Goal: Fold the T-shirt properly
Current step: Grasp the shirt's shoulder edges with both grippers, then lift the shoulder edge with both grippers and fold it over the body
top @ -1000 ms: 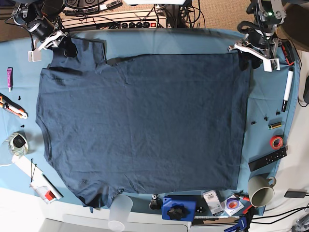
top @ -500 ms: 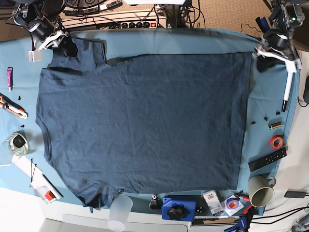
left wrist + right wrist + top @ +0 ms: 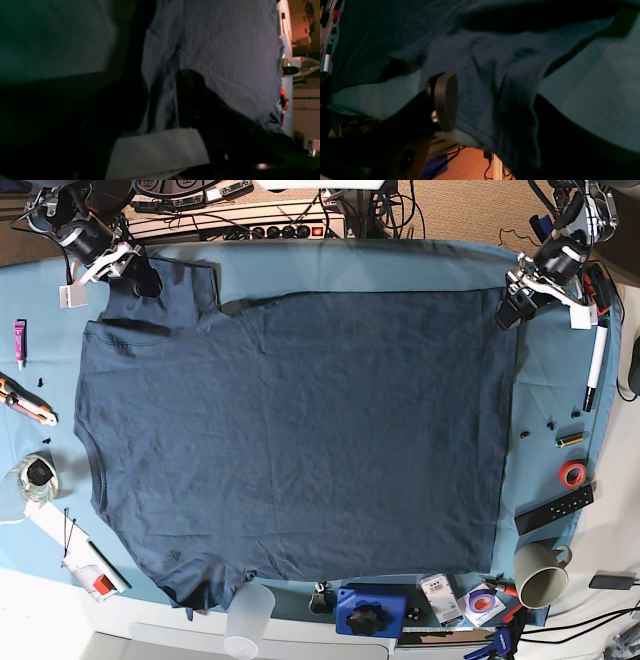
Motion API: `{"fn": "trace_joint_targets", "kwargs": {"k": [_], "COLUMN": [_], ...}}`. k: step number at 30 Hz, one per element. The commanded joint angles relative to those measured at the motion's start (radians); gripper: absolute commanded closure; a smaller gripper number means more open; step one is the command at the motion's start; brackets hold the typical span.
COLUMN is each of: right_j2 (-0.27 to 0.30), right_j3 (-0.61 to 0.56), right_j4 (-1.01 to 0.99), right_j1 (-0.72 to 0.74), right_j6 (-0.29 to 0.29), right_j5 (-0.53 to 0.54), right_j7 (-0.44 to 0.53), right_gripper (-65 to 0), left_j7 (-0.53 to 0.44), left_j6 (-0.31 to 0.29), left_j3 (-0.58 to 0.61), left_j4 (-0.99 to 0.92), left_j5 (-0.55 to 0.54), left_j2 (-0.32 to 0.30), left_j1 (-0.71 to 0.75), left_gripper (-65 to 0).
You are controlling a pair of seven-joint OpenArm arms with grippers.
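One T-shirt (image 3: 290,430) lies spread flat on the table cloth (image 3: 400,265), covering most of it. Two arms work at the far edge.

The right gripper (image 3: 140,278) sits at the far-left corner, over the shirt's sleeve. In the right wrist view its jaws stand wide with sleeve fabric bunched between them; one pad (image 3: 445,100) is clear of the cloth, and whether the other presses it cannot be told.

The left gripper (image 3: 512,305) is at the far-right corner, tilted down at the shirt's hem corner. Its jaws are apart in the left wrist view; they do not pinch the hem.

The shirt's long axis runs left to right: collar end toward the left edge, hem along the right. One sleeve reaches the far-left corner, the other the near-left corner.
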Motion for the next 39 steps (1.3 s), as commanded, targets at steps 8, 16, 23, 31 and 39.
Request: {"fn": "trace_joint_targets", "kwargs": {"k": [8, 16, 23, 31, 39], "right_j2": [0.001, 0.001, 0.001, 0.000, 0.000], "right_j3": [-0.004, -0.004, -0.004, 0.054, 0.164], "right_j4": [-0.006, -0.006, -0.005, 0.096, 0.144], "right_j1": [-0.017, -0.017, -0.017, -0.018, -0.065], "right_j6": [-0.018, -0.018, -0.018, -0.018, -0.018], "right_j5": [-0.066, -0.066, -0.067, -0.067, 0.073], "right_j7": [-0.094, -0.069, -0.063, -0.074, -0.177], "right_gripper": [-30.5, -30.5, -1.5, 0.0, 0.0], "left_j7": [0.093, 0.088, 0.024, 0.094, 0.124], "left_j6": [-0.026, -0.026, -0.026, -0.026, -0.026], "left_j3": [0.000, 0.000, 0.000, -0.049, -0.126], "left_j4": [0.000, 0.000, 0.000, 0.040, 0.132], "left_j5": [0.030, 0.031, 0.129, 0.153, 0.116], "left_j2": [0.002, 0.002, 0.001, 0.001, 0.001], "left_j1": [0.011, 0.011, 0.011, 0.012, 0.090], "left_gripper": [-19.9, -9.9, 0.0, 0.0, 0.0]}}
